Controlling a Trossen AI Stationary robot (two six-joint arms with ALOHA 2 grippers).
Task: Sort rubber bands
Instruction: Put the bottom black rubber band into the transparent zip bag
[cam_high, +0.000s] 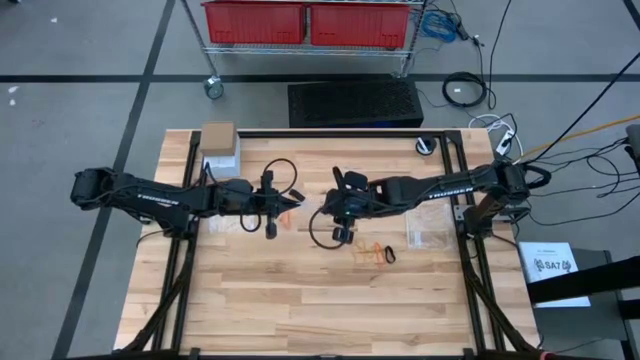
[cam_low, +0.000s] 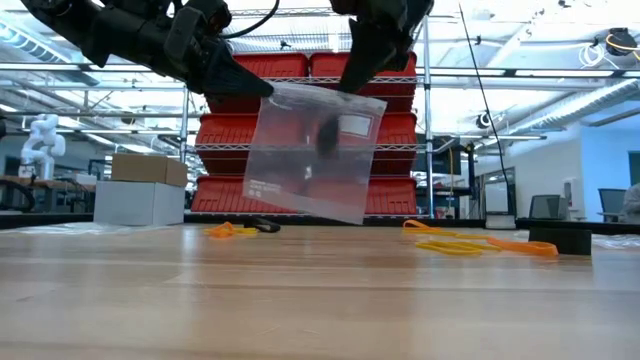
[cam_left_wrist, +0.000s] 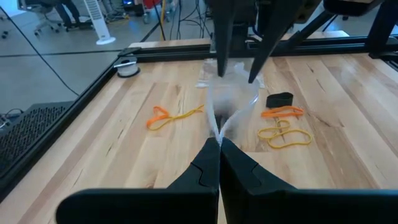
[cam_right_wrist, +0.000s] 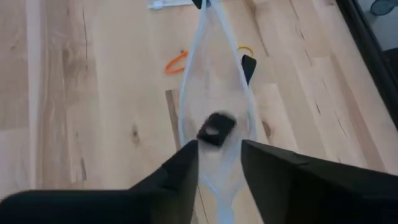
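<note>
Mid-worktop, up off the wood: a clear plastic bag (cam_low: 318, 150) hanging tilted between the two claws. Left gripper (cam_left_wrist: 219, 144) pinched shut on one edge of the bag, fingers pressed flat together with the film caught between them. Right gripper (cam_right_wrist: 219, 158) over the bag's open mouth, fingers parted with a clear gap, a rim of the bag running between them; hard to say whether either finger actually bears on the plastic. Inside the bag, a small black rubber band (cam_right_wrist: 216, 129) dropping through the upper half of the pouch, seen through the film. Down on the worktop toward the right edge, a loose cluster: an orange band (cam_left_wrist: 283, 112), a yellow band (cam_left_wrist: 284, 135) looped just beside it, and another black band (cam_left_wrist: 279, 99) close behind those. Nearer the middle, by the left claw, a second orange-and-yellow tangle (cam_left_wrist: 173, 116) lying flat. Far-left corner of the worktop: a cardboard box on a white box (cam_high: 219, 146). Near the right edge, another flat clear bag (cam_high: 433, 236) on the wood. Beyond the table, red bins (cam_high: 310, 22) on a wire rack.
</note>
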